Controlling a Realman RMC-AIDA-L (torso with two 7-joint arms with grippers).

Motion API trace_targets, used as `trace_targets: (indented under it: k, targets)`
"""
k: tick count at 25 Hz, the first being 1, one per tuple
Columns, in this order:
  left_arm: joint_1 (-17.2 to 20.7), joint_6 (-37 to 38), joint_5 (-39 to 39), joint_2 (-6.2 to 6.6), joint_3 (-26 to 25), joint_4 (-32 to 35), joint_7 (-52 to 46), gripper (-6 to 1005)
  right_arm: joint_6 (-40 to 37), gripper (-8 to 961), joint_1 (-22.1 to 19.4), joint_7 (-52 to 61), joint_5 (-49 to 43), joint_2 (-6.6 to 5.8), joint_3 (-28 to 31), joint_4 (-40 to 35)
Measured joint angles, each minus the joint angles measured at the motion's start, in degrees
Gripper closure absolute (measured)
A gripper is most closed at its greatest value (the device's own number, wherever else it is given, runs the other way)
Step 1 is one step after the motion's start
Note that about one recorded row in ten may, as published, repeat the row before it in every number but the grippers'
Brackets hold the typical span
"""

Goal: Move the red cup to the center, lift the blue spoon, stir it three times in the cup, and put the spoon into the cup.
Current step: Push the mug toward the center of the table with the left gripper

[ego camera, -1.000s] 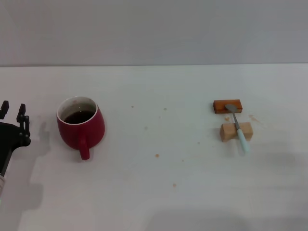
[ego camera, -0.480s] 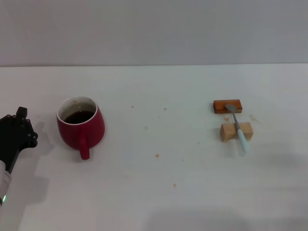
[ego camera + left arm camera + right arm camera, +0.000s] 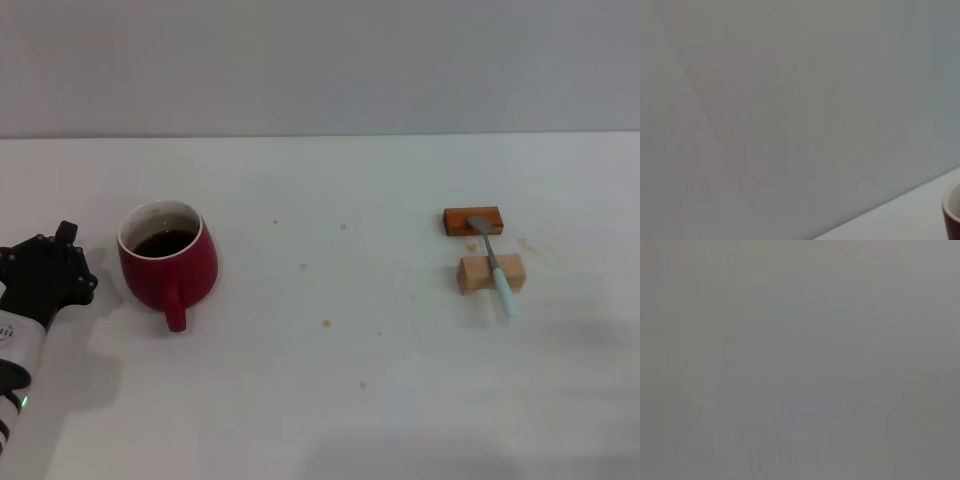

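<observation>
Because the round dark-red mug (image 3: pixel 167 258) needs moving, the left gripper (image 3: pixel 62 270) is sitting at its nine o'clock, jaws shut.

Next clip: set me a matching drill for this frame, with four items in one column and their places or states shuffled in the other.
Items:
1. red cup
2. blue spoon
3. left gripper
4. orange-brown block

Places or states:
A. lying across two blocks
B. under the spoon's metal bowl
C. upright, dark liquid inside, handle toward the robot
D. beside the cup, on its left, at the table's left edge

Pairs: 1-C, 2-A, 3-D, 4-B
</observation>
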Motion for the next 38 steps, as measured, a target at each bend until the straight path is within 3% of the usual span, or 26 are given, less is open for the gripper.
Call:
trace_targets:
  k: [7,38]
  targets:
    - [-1.5,-2.2,0.1,-0.01,2.1,0.3,3.7,982,-0.6,343,-0.2,0.6,-0.2,0.04,-0.1,0.0]
    - [-7.2,-3.9,0.2,-0.30,15.4,0.6,3.9,949,-1.4,342,-0.4,1.2,-0.3,0.02,-0.9,0.1]
